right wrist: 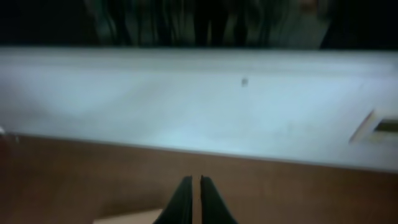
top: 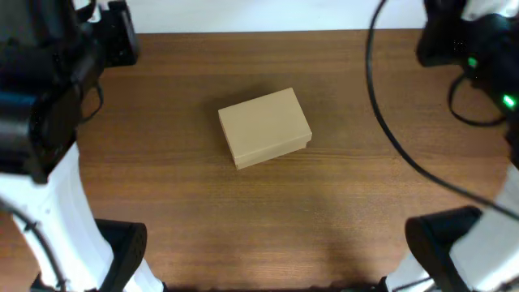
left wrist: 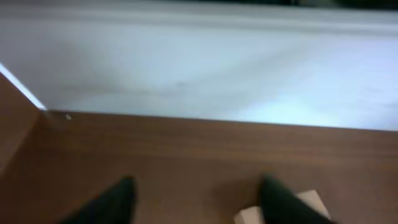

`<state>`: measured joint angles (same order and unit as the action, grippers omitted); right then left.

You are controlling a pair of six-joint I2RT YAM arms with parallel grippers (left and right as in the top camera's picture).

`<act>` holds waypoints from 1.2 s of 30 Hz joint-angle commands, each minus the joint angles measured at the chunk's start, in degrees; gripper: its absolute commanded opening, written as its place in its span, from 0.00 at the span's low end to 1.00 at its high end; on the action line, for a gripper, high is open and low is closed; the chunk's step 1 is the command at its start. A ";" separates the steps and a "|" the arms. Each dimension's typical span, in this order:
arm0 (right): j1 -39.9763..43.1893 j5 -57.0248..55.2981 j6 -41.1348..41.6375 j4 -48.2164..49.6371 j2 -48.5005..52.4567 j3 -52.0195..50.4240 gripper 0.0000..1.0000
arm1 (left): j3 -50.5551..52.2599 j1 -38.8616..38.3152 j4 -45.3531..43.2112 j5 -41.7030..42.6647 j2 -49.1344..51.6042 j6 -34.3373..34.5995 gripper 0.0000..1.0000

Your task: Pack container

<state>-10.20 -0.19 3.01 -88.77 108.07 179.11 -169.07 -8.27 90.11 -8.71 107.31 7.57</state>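
Left gripper (left wrist: 199,208): fingers (left wrist: 118,202) stand well apart, with bare table (left wrist: 186,155) between them and nothing held. A pale, blurred corner (left wrist: 311,202) shows just beside one finger at the lower edge of the left wrist view; I cannot tell what it is. Ahead of the fingertips the table runs to a white wall (left wrist: 217,68).

Right gripper (right wrist: 193,202): fingers are together, only a thin slit between them, nothing clamped. A pale tan patch (right wrist: 124,218) lies near the tips at the bottom edge, too blurred to identify. A white wall (right wrist: 186,106) stands ahead.

Box (top: 265,126): sits on the middle of the table, lid down, turned slightly askew. It lies between the left arm (top: 40,81) and the right arm (top: 470,40), well apart from both, touching neither. In the overhead view both arms are at the far corners of the table.
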 commanded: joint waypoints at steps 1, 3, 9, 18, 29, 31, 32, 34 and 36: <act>0.26 -0.55 0.87 1.33 -5.53 0.59 0.22 | -2.14 0.20 0.46 -3.65 -4.20 -0.17 0.95; 0.26 -0.55 0.87 1.27 -7.32 0.59 0.50 | -2.14 0.20 0.66 -4.09 -5.57 -0.20 1.00; 0.26 -0.52 0.85 1.09 -11.37 0.59 0.99 | -2.14 0.20 3.13 -4.70 -7.17 -0.22 1.00; 0.24 -0.52 0.87 1.11 -11.91 0.57 0.99 | -2.03 0.20 6.14 -4.59 -7.15 -0.17 1.00; 0.24 -0.52 0.87 1.09 -11.26 0.42 0.99 | -2.03 0.20 6.54 -4.61 -7.15 -0.20 1.00; 0.24 -0.52 0.87 1.11 -11.21 0.42 0.99 | -2.03 0.20 6.54 -4.61 -7.15 -0.20 1.00; 0.24 -0.52 0.87 1.09 -11.21 0.42 0.99 | -2.03 0.20 6.54 -4.61 -7.15 -0.17 1.00; 0.24 -0.52 0.87 1.11 -11.21 0.42 0.99 | -2.03 0.20 6.54 -4.61 -7.15 -0.20 1.00; 0.24 -0.52 0.87 1.09 -11.21 0.42 0.99 | -2.03 0.20 6.54 -4.61 -7.17 -0.20 1.00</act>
<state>-10.17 -0.21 3.66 -87.81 96.60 179.52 -171.11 -8.27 96.47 -12.49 99.96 7.51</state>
